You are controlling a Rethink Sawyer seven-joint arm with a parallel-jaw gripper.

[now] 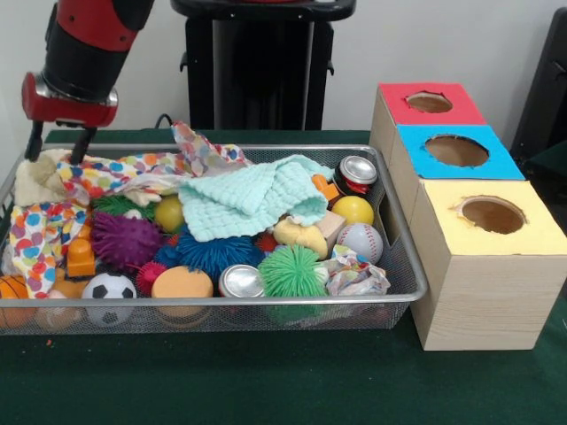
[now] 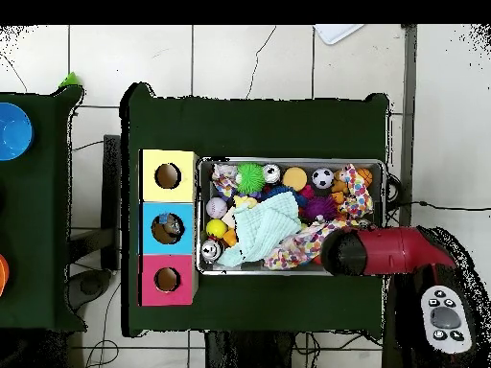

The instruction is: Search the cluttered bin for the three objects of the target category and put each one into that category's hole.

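A wire mesh bin (image 1: 266,301) holds a heap of clutter. A mint knitted cloth (image 1: 252,199) and a polka-dot cloth (image 1: 115,173) lie on top. Around them sit a baseball (image 1: 361,241), a soccer ball (image 1: 109,289), a yellow ball (image 1: 353,210), spiky balls in purple (image 1: 124,239) and green (image 1: 292,270), and two cans (image 1: 241,282) (image 1: 357,171). My gripper (image 1: 58,146) hangs open over the bin's far left corner, just above the polka-dot cloth, holding nothing. In the overhead view the red arm (image 2: 398,251) covers it.
To the right of the bin stand three wooden boxes with round holes on top: red (image 1: 403,113), blue (image 1: 500,164) and yellow (image 1: 540,235). Overhead they line the bin's (image 2: 292,161) left side. A remote-like button panel is built into the arm.
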